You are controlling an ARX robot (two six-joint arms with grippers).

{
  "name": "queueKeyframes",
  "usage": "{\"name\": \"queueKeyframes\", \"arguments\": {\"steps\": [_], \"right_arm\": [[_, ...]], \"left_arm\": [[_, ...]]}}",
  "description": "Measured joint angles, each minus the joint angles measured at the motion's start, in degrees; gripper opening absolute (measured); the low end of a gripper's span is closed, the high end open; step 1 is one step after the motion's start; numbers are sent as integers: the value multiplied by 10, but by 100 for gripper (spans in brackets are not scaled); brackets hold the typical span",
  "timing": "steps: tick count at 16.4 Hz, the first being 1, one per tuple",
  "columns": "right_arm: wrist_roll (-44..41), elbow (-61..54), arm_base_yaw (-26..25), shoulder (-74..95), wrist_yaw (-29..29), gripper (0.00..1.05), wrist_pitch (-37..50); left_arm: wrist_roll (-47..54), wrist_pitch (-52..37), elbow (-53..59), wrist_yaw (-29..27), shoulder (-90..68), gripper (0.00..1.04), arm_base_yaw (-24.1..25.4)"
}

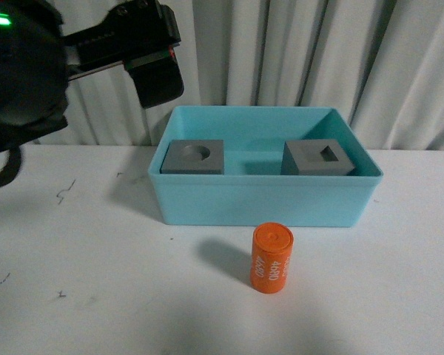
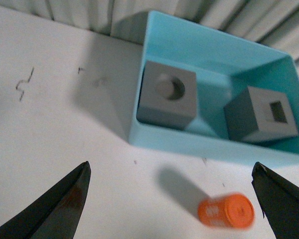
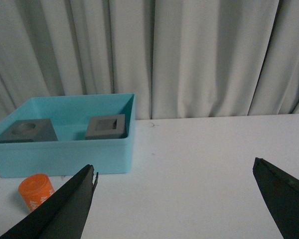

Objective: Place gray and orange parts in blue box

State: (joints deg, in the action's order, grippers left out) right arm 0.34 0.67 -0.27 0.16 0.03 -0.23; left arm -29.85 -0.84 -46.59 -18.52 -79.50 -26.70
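Pale curtains hang behind a white surface; the round-recess cube and square-recess cube sit inside the blue box; the orange cylinder stands upright just outside its front wall. It looks light, stiff and smooth; grip it across the curved sides. The left tool and right tool gape wide, empty.

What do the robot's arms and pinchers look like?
The left arm is chunky and black, with a tiny green light, a small red spot and a black cable looping below it. The left gripper and right gripper each have two black fingers shaped like pointy wedges. The right arm itself is out of view.
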Motion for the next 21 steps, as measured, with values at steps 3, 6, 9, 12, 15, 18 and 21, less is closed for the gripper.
{"name": "queueKeyframes", "arguments": {"steps": [3,6,9,12,15,18,21], "right_arm": [[0,0,0,0,0,98,0],[0,0,0,0,0,98,0],[0,0,0,0,0,98,0],[0,0,0,0,0,98,0],[0,0,0,0,0,98,0],[0,0,0,0,0,98,0],[0,0,0,0,0,98,0]], "left_arm": [[-109,103,154,-67,174,98,-56],[-234,188,220,-126,239,98,-102],[-221,12,253,-161,252,92,-106],[44,-284,414,-120,344,65,-33],[233,-300,427,-41,450,34,42],[282,-271,461,30,516,2,115],[288,-207,460,79,579,2,162]]}}
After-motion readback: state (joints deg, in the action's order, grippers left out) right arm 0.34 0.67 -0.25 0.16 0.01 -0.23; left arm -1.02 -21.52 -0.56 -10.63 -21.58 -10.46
